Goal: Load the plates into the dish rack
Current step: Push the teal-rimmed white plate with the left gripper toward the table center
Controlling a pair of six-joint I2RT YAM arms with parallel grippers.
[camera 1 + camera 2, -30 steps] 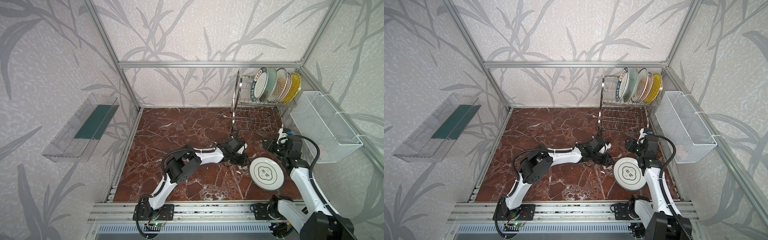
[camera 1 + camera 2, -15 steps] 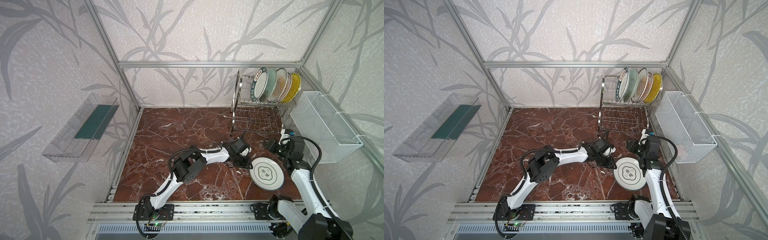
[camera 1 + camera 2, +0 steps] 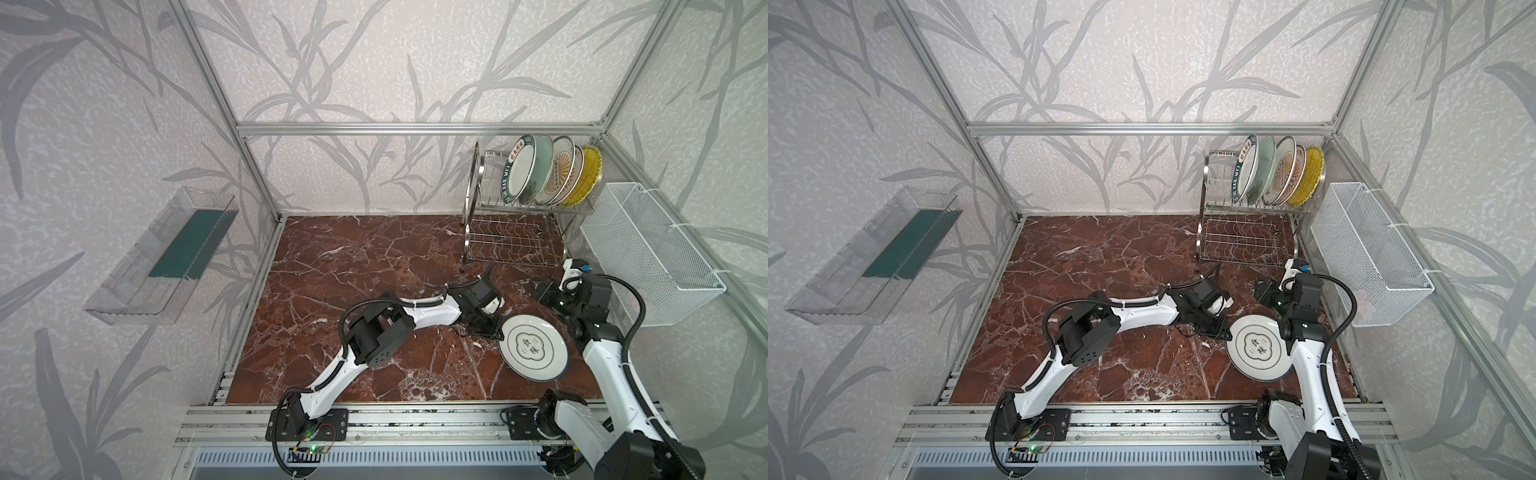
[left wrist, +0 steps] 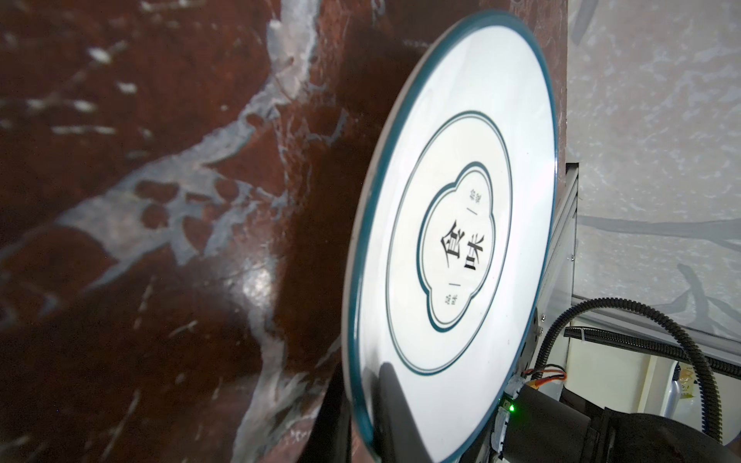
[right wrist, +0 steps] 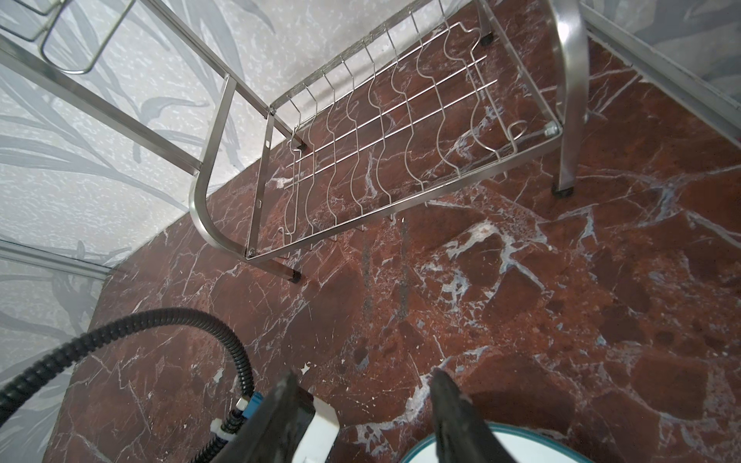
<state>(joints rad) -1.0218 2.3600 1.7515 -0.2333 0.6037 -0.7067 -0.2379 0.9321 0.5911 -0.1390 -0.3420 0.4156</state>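
Observation:
A white plate with a green cloud emblem (image 3: 534, 347) (image 3: 1260, 347) lies on the marble floor at the front right. My left gripper (image 3: 494, 328) (image 3: 1223, 330) is at its left rim. In the left wrist view the gripper (image 4: 361, 385) is shut on this plate (image 4: 461, 160), one finger on its face and one behind the rim. My right gripper (image 3: 544, 291) (image 5: 367, 401) stands open and empty just beyond the plate's far edge (image 5: 501, 445). The dish rack (image 3: 515, 245) (image 5: 401, 140) stands at the back right. Several plates (image 3: 540, 170) stand upright in its upper tier, and its lower tier is bare.
A white mesh basket (image 3: 648, 257) hangs on the right wall beside the rack. A clear plastic tray (image 3: 166, 257) is fixed to the left wall. An aluminium rail (image 3: 415, 415) runs along the front edge. The right arm's black cable (image 5: 120, 340) loops over the floor.
My left gripper has moved down to the plate's rim and its jaws have closed on it. The plate and the right arm have barely moved.

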